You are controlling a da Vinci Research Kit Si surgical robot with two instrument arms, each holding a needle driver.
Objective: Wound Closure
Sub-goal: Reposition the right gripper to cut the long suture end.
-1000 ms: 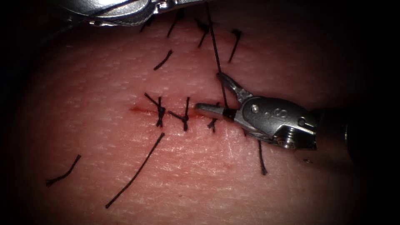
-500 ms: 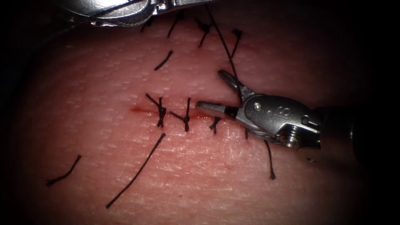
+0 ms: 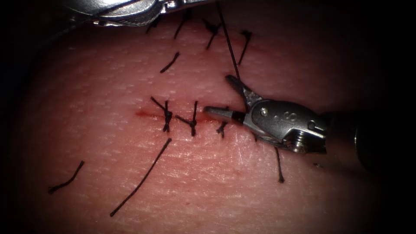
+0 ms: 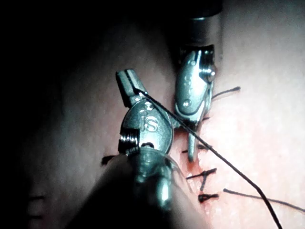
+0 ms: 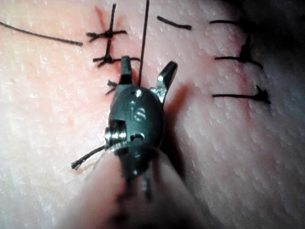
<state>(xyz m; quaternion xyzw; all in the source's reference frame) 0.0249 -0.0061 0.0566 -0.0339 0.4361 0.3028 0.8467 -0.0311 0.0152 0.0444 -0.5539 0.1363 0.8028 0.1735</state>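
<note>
Pink tissue (image 3: 108,86) underneath everything, bright in the middle and dark toward the edges. Across its centre, a short cut (image 3: 177,118) running left to right, with a smear of red fluid (image 3: 141,114) at its left end. Closed by three dark stitches (image 3: 167,115), the third (image 3: 222,127) lying just beside the right end effector. Farther back, a second row of knotted stitches (image 3: 245,43). Loose cut ends of thread scattered about: a long one (image 3: 141,177) near and left of centre, a short one (image 3: 65,180) at the near left, another short one (image 3: 170,63) beyond the cut.

Right end effector (image 3: 219,95) reaching in from the right, low over the right end of the cut. Jaws spread wide in a V, gripping nothing, one jaw pointing left along the cut and the other angled up and away. Seen from close behind its wrist (image 5: 147,63), the same wide V with the thread (image 5: 143,38) running straight between the two jaws.

That thread (image 3: 229,47) stretched tight from the stitch line, through the open V, up to the far edge. Left end effector (image 4: 126,78) at that far edge, jaws pressed together on the thread (image 4: 224,162), which leaves them in a straight dark line. Right end effector (image 4: 193,95) just beyond it in that close view.

A short tail of thread (image 3: 279,167) lying on the tissue, just near of the right end effector.
</note>
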